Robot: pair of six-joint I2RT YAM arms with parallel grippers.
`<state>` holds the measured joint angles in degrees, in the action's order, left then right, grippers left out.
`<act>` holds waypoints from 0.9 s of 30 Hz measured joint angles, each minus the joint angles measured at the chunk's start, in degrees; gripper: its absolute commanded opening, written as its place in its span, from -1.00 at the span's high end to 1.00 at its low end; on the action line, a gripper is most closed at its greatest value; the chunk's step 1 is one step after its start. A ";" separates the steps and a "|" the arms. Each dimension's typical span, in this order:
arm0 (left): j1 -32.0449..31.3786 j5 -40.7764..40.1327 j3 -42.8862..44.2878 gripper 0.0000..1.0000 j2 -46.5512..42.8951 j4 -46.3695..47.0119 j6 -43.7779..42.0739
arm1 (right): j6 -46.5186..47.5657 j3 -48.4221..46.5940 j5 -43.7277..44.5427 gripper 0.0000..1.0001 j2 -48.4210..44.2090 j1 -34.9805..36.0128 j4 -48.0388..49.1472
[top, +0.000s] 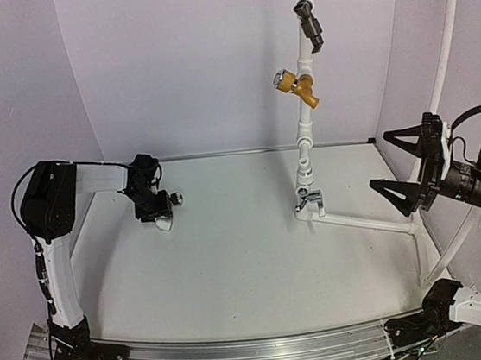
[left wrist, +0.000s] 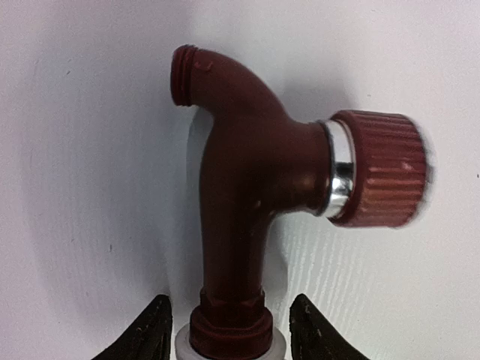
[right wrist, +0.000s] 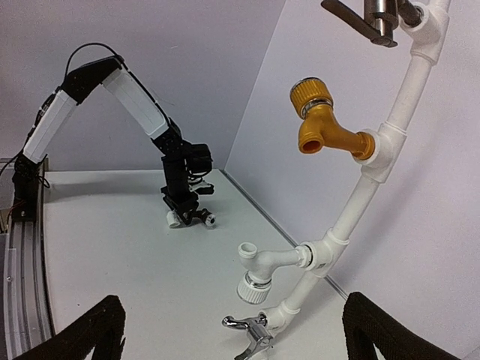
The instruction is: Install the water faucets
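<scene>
Faucet (left wrist: 247,187) at table's (top: 233,268) left side, white fitting (left wrist: 184,346) between left gripper's (left wrist: 232,330) fingers (left wrist: 154,334) — we cannot tell whether pinched. Right gripper (top: 383,160) spread wide beside pipe stand (top: 304,129) with yellow valve (top: 297,85). Only left wrist shows faucet's ribbed knob clearly.

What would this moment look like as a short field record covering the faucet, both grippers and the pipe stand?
faucet: reddish-brown, on the table, white fitting at its base
left gripper: over the faucet, jaws either side of the white fitting; contact unclear
right gripper: jaws wide open, empty, near the pipe stand
pipe stand: holds a dark grey valve, yellow valve, white tap, chrome tap
installed: faucet not yet on the stand
</scene>
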<state>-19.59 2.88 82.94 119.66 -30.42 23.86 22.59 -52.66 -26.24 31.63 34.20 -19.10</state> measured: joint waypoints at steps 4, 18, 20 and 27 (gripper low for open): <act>-0.14 -0.09 0.00 -0.44 -0.06 0.68 -0.33 | -0.54 0.04 -0.11 -0.96 -0.75 -1.09 -0.25; -0.60 -1.43 -3.55 -0.99 -17.30 -3.26 -1.72 | -4.56 1.36 -0.66 -0.93 -2.38 -4.20 -0.23; -1.46 -1.59 -4.07 -0.99 -21.91 -3.82 -1.97 | -4.73 1.50 -0.64 -0.92 -3.06 -4.41 -0.17; -8.49 -3.19 -7.93 -0.99 -36.38 -6.33 -2.38 | -4.87 3.69 0.60 -0.90 -5.81 -4.69 -0.06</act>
<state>-28.08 -0.31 75.01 83.27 -36.75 21.47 17.72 -48.97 -25.64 25.81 29.51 -19.16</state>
